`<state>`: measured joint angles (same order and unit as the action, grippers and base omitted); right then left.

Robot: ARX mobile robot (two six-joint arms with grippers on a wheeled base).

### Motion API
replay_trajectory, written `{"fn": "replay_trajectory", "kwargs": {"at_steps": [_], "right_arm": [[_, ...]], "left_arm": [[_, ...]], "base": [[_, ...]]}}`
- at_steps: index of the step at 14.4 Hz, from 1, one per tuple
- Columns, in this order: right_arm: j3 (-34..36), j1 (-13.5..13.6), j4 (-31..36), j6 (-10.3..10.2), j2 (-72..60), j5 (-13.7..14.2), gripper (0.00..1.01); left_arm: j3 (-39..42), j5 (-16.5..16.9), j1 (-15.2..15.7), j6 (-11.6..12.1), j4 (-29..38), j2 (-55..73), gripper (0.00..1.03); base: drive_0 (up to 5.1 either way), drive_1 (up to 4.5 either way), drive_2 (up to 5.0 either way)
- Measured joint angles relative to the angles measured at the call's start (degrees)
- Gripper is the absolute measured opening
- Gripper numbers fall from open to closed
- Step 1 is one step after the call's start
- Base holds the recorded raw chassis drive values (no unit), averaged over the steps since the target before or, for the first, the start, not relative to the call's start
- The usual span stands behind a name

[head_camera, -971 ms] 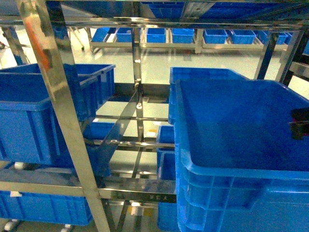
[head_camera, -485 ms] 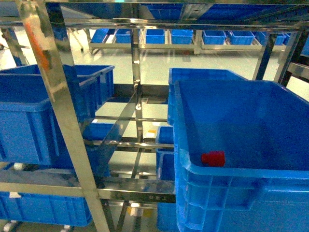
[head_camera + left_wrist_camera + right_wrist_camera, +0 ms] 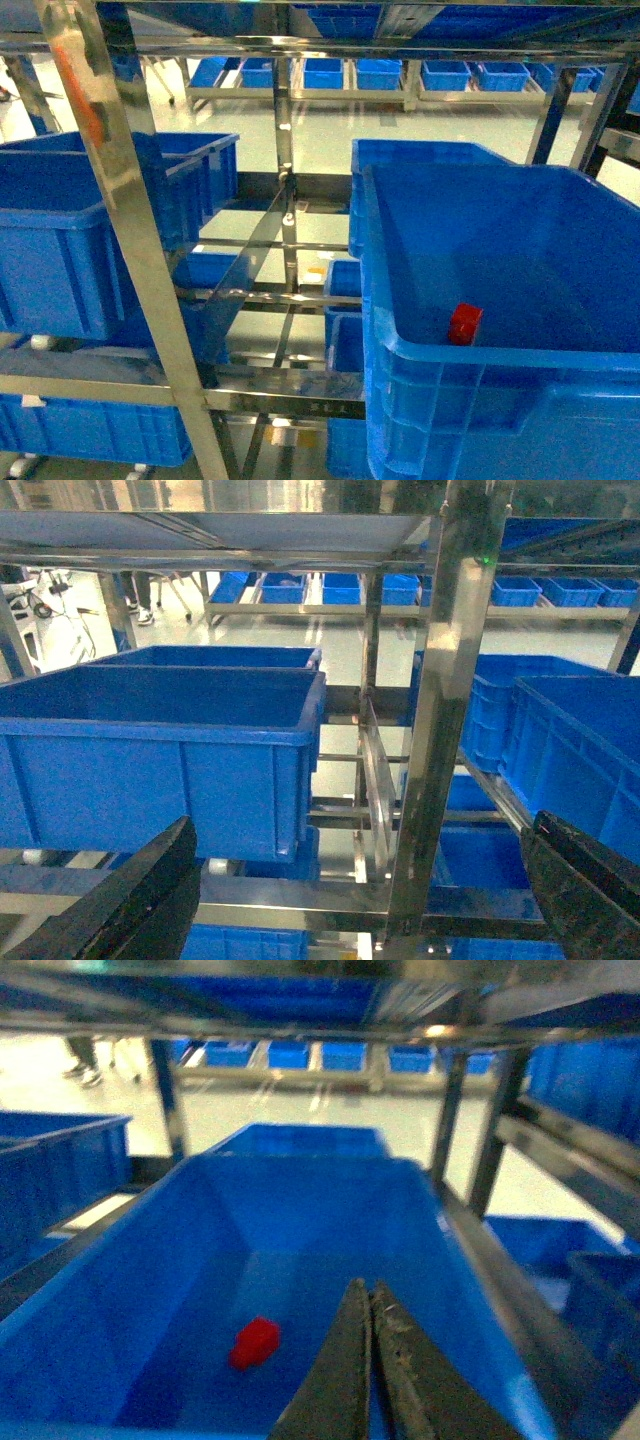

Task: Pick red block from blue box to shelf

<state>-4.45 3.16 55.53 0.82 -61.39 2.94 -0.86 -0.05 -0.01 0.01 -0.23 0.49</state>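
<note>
Your right gripper (image 3: 372,1360) is hanging empty above the near rim of a dark blue crate (image 3: 480,352), its 2 jaws pressed together, while the left gripper (image 3: 330,900) is standing wide apart and idle. The red block (image 3: 465,324) is lying loose on that crate's floor near its front wall, on the shelf (image 3: 120,190). You are looking at a placement that appears done, leaving only withdrawal.

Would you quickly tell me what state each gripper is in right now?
Left gripper: open, holding nothing.
Right gripper: closed, empty; the red block lies apart from it.
</note>
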Motion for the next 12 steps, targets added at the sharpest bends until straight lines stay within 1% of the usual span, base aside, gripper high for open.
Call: {"fn": "replay_trajectory", "kwargs": {"at_steps": [1, 2, 8, 12], "right_arm": [[0.55, -3.04, -2.43, 0.02, 4.33, -2.34, 0.02], [1.66, -3.48, -5.66, 0.0, 7.85, -2.49, 0.02], [3.72, -3.17, -23.04, 0.0, 28.24, -2.78, 0.02], [3.74, -3.17, -32.39, 0.0, 38.18, -2.78, 0.02]], "left_arm": [[0.0, -0.02, 0.0, 0.0, 0.02, 0.0, 0.98], [0.0, 0.0, 0.0, 0.0, 0.0, 0.0, 0.98], [0.0, 0.0, 0.0, 0.0, 0.02, 0.0, 0.98], [0.0, 0.0, 0.0, 0.0, 0.02, 0.0, 0.98]], "base": [[0.0, 0.0, 0.0], [0.0, 0.0, 0.0], [0.0, 0.0, 0.0], [0.0, 0.0, 0.0]]}}
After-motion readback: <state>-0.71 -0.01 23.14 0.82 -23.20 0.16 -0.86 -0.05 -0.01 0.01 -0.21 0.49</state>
